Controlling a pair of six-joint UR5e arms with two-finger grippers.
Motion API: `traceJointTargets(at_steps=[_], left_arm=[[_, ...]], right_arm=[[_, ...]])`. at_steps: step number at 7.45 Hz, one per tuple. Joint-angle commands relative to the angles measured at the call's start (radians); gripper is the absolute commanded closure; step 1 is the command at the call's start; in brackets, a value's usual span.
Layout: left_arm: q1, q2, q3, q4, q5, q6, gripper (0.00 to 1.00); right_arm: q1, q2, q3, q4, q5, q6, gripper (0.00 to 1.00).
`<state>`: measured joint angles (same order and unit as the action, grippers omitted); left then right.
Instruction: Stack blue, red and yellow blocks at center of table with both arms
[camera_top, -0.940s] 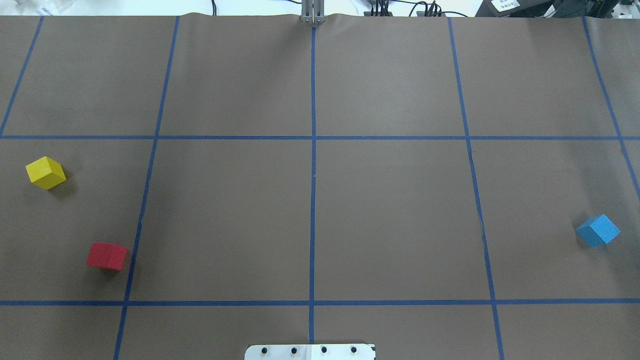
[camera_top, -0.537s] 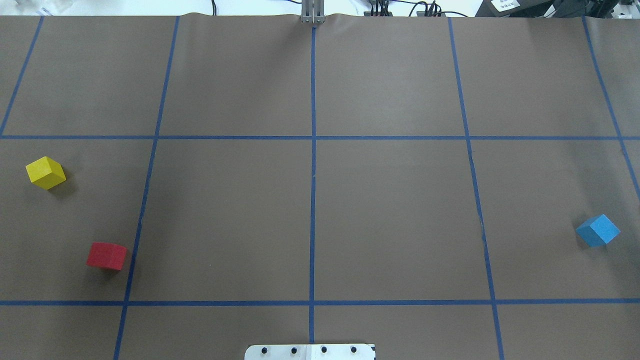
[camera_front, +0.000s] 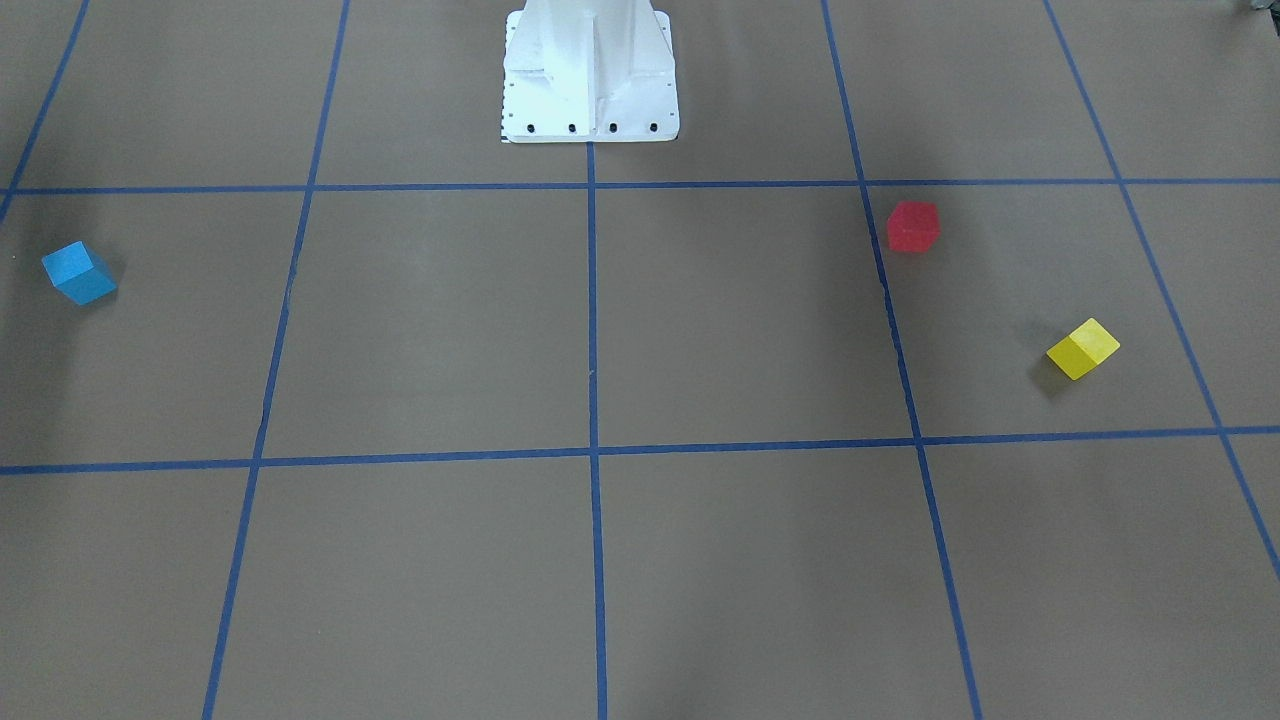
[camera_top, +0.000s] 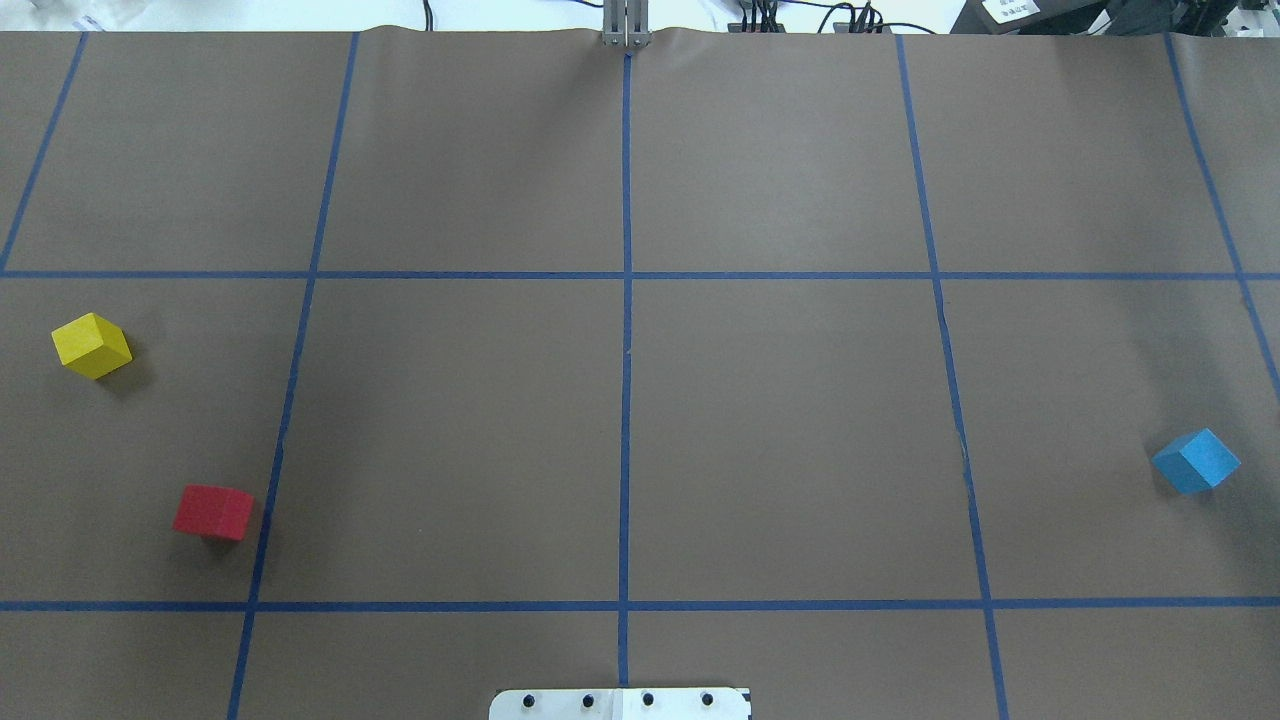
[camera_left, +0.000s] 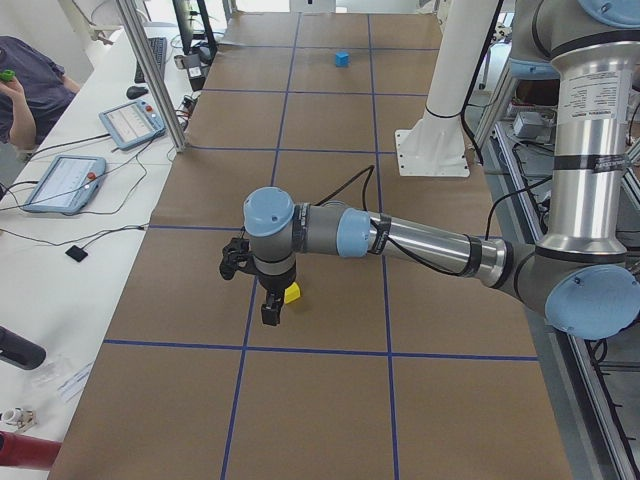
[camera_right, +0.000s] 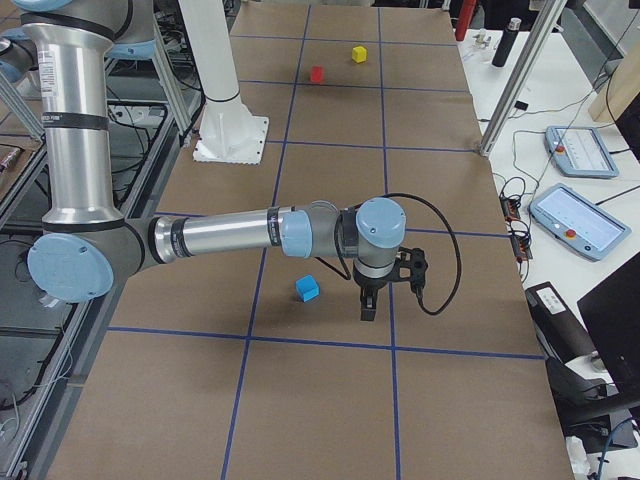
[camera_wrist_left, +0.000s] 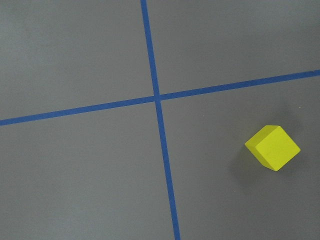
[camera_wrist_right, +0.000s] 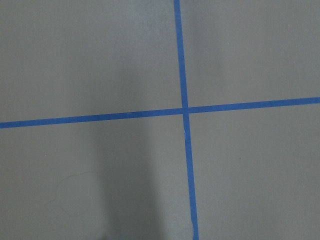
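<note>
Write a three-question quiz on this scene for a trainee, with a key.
1. True or false: the red block and the yellow block lie apart, both on the robot's left side.
2. Fill in: the blue block lies alone on the robot's ____ side.
3. Which block shows in the left wrist view? A. blue B. red C. yellow

Key: 1 true; 2 right; 3 C.
</note>
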<state>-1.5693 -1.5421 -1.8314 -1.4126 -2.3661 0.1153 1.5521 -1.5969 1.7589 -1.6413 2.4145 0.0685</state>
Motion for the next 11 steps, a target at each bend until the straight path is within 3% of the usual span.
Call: traceJointTargets(at_steps=[1, 3, 6, 11], left_arm=[[0.000, 0.004, -0.008, 0.004, -0.100, -0.002, 0.00], [0.000, 0.004, -0.008, 0.003, -0.108, 0.000, 0.00], [0.000, 0.002, -0.006, 0.000, -0.107, 0.000, 0.00], [0.000, 0.002, 0.000, -0.002, -0.107, 0.000, 0.00]], right_arm=[[-0.093, -0.169, 0.050, 0.277, 0.009, -0.027, 0.01], [-0.205, -0.292, 0.047, 0.481, -0.005, -0.029, 0.01], [-0.395, -0.279, 0.051, 0.485, -0.041, -0.013, 0.01], [-0.563, -0.250, 0.039, 0.483, -0.112, 0.077, 0.01]])
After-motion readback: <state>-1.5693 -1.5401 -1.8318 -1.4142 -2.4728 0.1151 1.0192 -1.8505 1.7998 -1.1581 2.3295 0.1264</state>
